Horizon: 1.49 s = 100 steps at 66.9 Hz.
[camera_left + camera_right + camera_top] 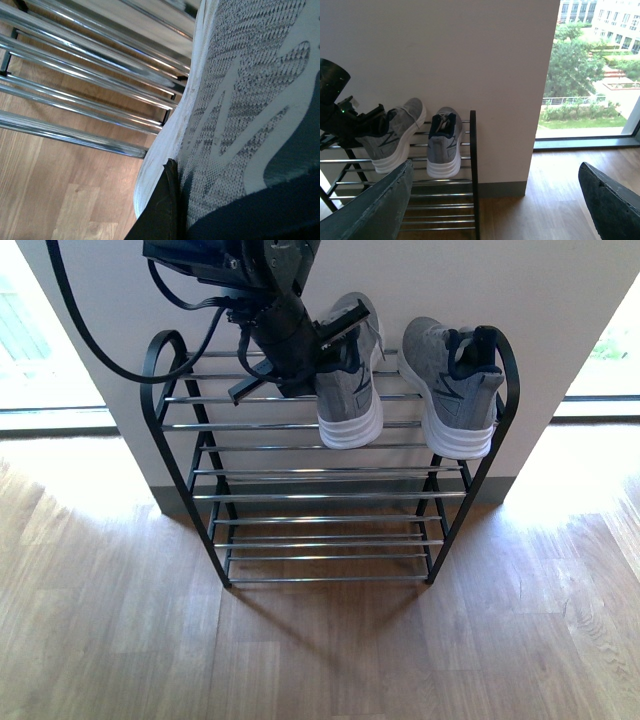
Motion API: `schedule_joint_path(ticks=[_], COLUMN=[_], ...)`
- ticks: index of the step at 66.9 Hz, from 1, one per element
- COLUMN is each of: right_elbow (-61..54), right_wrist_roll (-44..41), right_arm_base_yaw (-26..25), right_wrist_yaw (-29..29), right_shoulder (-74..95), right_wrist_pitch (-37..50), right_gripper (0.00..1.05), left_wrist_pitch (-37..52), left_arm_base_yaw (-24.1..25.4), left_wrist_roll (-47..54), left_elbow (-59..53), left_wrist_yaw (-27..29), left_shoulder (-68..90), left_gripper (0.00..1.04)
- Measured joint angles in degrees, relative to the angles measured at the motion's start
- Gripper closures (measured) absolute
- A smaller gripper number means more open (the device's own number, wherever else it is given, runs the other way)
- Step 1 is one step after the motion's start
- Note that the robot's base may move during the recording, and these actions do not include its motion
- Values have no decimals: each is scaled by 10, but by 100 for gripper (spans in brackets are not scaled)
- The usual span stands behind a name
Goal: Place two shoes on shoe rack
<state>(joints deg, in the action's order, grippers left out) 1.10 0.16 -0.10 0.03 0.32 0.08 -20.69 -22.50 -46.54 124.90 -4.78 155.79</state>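
The shoe (350, 390) is a grey knit sneaker w/ a thick white sole. It prob. weighs little. The knit top is soft & will fold if you squeeze it. The sole looks stiff & rubbery, so it should grip metal OK. Nothing on it breaks easy. The best place to hold is prob. the rim of the opening near the heel, one finger in & one out, b/c the cloth is firmer there.

The left gripper (322, 348) does about that. It is pressed onto the shoe's side by the opening & seems to pinch it. In the left wrist view one black finger (162, 210) lies on the knit. The other finger is hidden.

The shoe is over the top shelf of the rack (300, 498), near the middle. Its toe points up at the wall (560, 300) & its heel hangs past the front edge. It is tilted, so I think it is not set down yet.

The other shoe (455, 390) sits on the top shelf at the right end, just beside the black side frame. Its heel is also past the front edge.

The right gripper (495, 170) is spread wide, holds nothing & is well apart from the rack.

The shelves are thin shiny bars w/ gaps. They are round & smooth, so a shoe could tip if its sole rests on too few bars.

The floor (320, 660) is wood. A bright window (590, 65) shows trees & buildings.
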Motion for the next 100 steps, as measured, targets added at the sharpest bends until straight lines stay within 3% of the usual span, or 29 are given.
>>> schedule_joint_path(ticks=[23, 33, 45, 59, 79, 100], right_elbow=[0, 0, 0, 0, 0, 0], right_wrist_roll=[0, 0, 0, 0, 0, 0], right_arm_base_yaw=[0, 0, 0, 0, 0, 0], right_wrist_yaw=[0, 0, 0, 0, 0, 0], right_shoulder=[0, 0, 0, 0, 0, 0], right_wrist_pitch=[0, 0, 0, 0, 0, 0], right_gripper=[9, 9, 9, 9, 9, 9], left_wrist_pitch=[-165, -138, -41, 93, 256, 213], left_arm_base_yaw=[-10, -12, -15, -7, 26, 76], left_wrist_roll=[53, 66, 70, 88, 139, 166], left_elbow=[252, 250, 95, -129, -502, -838], left_wrist_yaw=[-10, 1, 37, 132, 294, 456], left_shoulder=[118, 118, 27, -159, -462, -816], left_gripper=[103, 78, 46, 8, 9, 9])
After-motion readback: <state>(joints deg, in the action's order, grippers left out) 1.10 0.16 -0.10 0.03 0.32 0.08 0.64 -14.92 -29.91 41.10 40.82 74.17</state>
